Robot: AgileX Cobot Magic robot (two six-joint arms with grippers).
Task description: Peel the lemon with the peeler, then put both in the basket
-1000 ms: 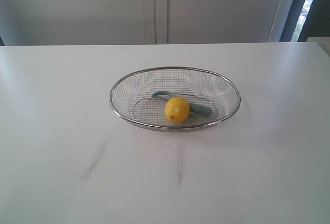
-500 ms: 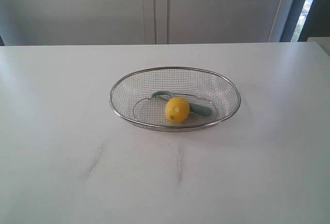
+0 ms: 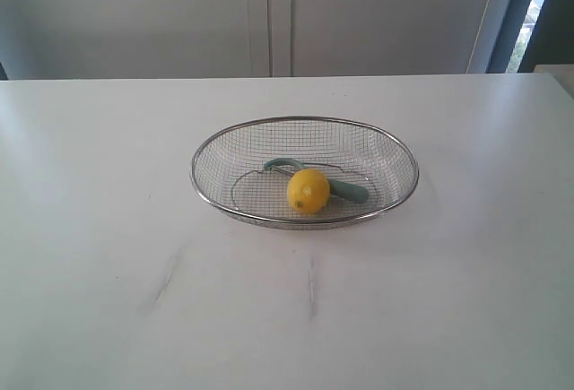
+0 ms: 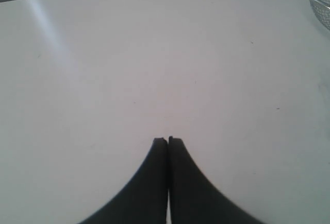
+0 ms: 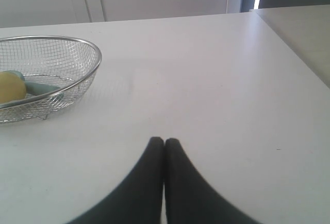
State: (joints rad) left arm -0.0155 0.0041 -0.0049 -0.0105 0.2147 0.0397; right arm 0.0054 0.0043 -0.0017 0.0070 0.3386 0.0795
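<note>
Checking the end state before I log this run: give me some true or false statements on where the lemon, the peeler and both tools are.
1. The lemon lies in the basket. True.
2. The peeler lies outside the basket. False: it lies in the basket, its middle hidden behind the lemon.
3. The left tool is shut and empty. True.
4. The right tool holds the lemon. False: it is shut on nothing, above the table, apart from the basket.

No visible change in any view.
</note>
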